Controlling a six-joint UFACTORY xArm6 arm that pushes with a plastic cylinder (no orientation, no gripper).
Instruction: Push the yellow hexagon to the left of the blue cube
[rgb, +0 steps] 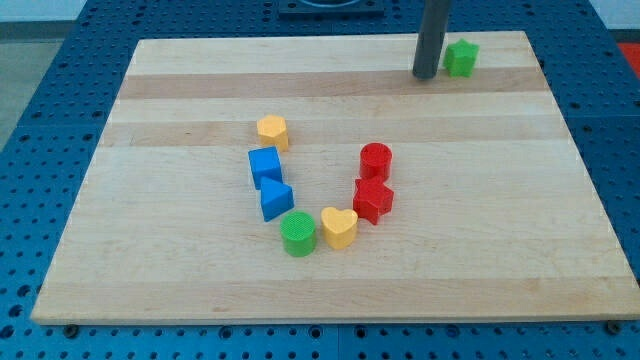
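The yellow hexagon (272, 129) lies left of the board's middle, just above the blue cube (265, 165) and close to it. A second blue block (276, 198), wedge-like, sits right below the cube. My tip (426, 75) rests on the board at the view's top right, far from the hexagon and the cube. It stands just left of a green block (461, 58).
A green cylinder (298, 233), a yellow heart (339, 227), a red star-like block (373, 199) and a red cylinder (376, 160) form the lower and right side of a U with the blue blocks. The wooden board (150, 250) lies on a blue perforated table.
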